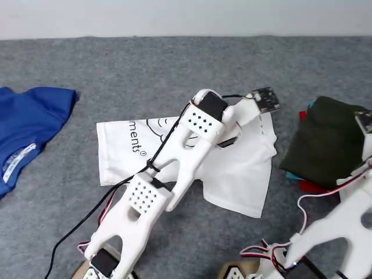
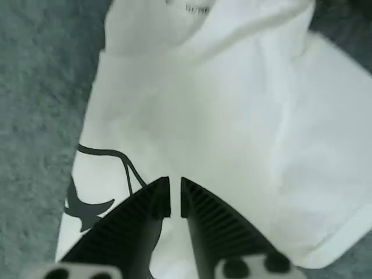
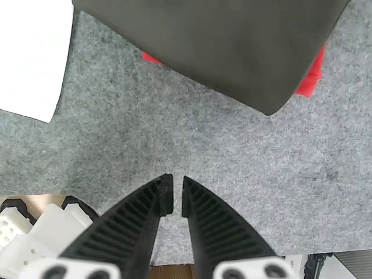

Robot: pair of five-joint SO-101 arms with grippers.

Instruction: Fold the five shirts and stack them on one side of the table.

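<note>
Progress: I judged three shirts done, stack (image 1: 325,142) on the right arm's side of the tabletop (image 1: 174,64), dark one on top | white shirt (image 1: 238,174) lay mid-tabletop, unfinished | blue shirt (image 1: 29,128) at the opposite edge, unfolded | left claw (image 2: 175,197) narrow, empty, over white shirt | right claw (image 3: 173,195) narrow, empty, near stack.

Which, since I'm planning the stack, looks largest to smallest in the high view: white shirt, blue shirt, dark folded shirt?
1. white shirt
2 and 3. blue shirt and dark folded shirt look alike; the frame edge cuts the blue one.
</note>
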